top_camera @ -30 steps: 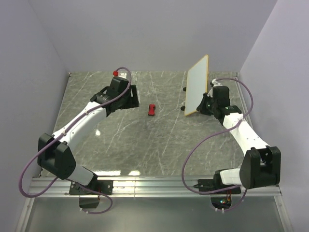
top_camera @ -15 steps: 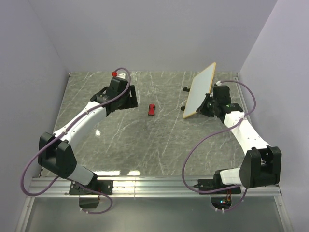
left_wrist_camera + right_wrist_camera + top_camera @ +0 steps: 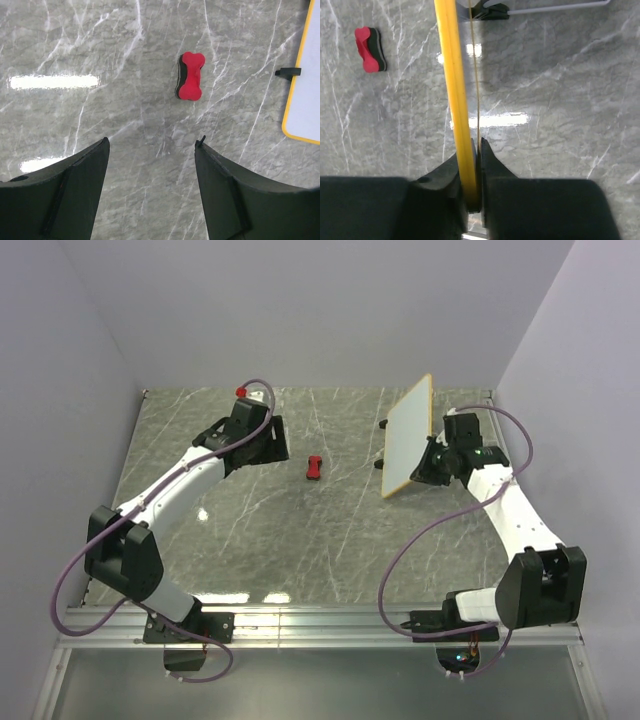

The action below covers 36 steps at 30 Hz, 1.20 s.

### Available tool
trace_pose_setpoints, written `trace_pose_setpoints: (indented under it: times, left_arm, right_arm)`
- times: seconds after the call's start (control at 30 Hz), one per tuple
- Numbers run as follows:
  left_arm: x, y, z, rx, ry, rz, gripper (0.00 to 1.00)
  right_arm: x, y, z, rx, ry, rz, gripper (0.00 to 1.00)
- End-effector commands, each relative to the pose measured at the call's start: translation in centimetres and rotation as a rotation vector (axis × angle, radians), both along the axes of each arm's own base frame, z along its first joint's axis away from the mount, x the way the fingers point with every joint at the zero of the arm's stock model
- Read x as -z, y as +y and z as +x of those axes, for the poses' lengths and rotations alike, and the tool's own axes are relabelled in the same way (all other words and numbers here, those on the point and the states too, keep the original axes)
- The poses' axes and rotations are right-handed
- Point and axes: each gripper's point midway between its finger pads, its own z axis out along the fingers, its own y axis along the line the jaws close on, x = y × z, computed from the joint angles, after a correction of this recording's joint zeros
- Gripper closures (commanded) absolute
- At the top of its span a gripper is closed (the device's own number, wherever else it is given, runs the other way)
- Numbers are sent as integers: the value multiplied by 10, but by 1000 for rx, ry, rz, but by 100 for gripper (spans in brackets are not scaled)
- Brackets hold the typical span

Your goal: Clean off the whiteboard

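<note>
The whiteboard (image 3: 408,435) stands on edge at the right of the table, white face toward the middle, thin yellow-orange frame around it. My right gripper (image 3: 426,466) is shut on its lower right edge. The right wrist view shows the frame (image 3: 451,75) edge-on, pinched in the right gripper (image 3: 476,145). A small red-and-black eraser (image 3: 314,467) lies on the table between the arms, also seen as the eraser (image 3: 190,76) ahead of my left gripper (image 3: 152,145). The left gripper (image 3: 268,443) is open, holds nothing and hovers left of the eraser. The board's corner (image 3: 306,90) shows at the right.
The grey marble table (image 3: 250,530) is walled at the back and on both sides. A small red knob (image 3: 240,391) sits on my left wrist. Black feet (image 3: 383,425) stick out from the board's left edge; one foot (image 3: 288,72) shows in the left wrist view.
The right gripper swung the whiteboard: its top leaned right, then came back more upright, and the board sits slightly nearer. The left arm shifted a little; the eraser stayed put.
</note>
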Motion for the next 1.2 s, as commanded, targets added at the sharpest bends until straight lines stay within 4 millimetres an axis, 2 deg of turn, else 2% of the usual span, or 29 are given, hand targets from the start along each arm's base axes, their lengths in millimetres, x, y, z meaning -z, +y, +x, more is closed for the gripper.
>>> trace_pose_setpoints:
  times: [0.0,0.07,0.1,0.17,0.4,0.43,0.47,0.53,0.57,0.6,0.63,0.67,0.73,0.77,0.87,0.9,0.97,1.07,1.1,1.13,1.17]
  left_arm:
    - [-22,-9,15,21,-65,-32,26]
    - [-22,-9,15,22,-65,-30,26]
    - [-22,-9,15,25,-65,-29,26]
    - [-23,-8,15,27,-67,-29,26]
    - [-22,-7,16,30,-66,-18,26]
    - [-23,-7,16,29,-67,-20,26]
    - [-23,-6,17,28,-69,-19,26]
    - [-25,-6,18,28,-71,-17,26]
    - [-26,-5,20,24,-75,-16,26]
    - [-26,-5,19,25,-75,-17,26]
    - [-28,-6,20,27,-81,-17,26]
    - [-27,-6,21,28,-78,-17,26]
    - [-29,-7,23,28,-79,-21,26]
    - [-26,-7,23,30,-74,-18,26]
    - [-29,-10,26,34,-73,-26,26]
    - [-30,-11,26,40,-76,-27,26]
    - [-39,-22,26,93,-89,-66,26]
    - [-61,-37,27,164,-146,-124,26]
    - [-68,-41,27,186,-159,-134,26]
    - [-79,-44,29,204,-181,-150,25]
    - [-88,-50,27,238,-196,-171,25]
  right_arm:
    - [-4,-20,8,50,2,-51,78]
    - [-8,-26,15,69,-12,-48,63]
    - [-8,-28,18,82,-12,-49,44]
    - [-15,-36,27,105,-25,-50,33]
    - [-45,-45,45,124,-84,-72,30]
    - [-49,-46,46,130,-94,-72,22]
    - [-52,-46,45,136,-99,-71,21]
    - [-64,-50,43,163,-121,-82,1]
    - [-81,-58,38,201,-163,-110,0]
    - [-81,-58,38,201,-163,-110,0]
    - [-91,-61,35,210,-191,-120,0]
    - [-96,-72,30,253,-184,-164,0]
    - [-101,-80,22,284,-184,-197,0]
    - [-99,-89,16,325,-166,-236,0]
    - [-97,-99,2,372,-158,-274,0]
    - [-103,-100,-4,383,-181,-274,0]
    - [-110,-97,-9,382,-207,-252,0]
    - [-136,-75,-18,309,-328,-137,2]
    - [-156,-67,-29,286,-415,-89,2]
    - [-166,-50,-35,221,-464,-11,2]
    - [-172,-42,-37,206,-515,41,2]
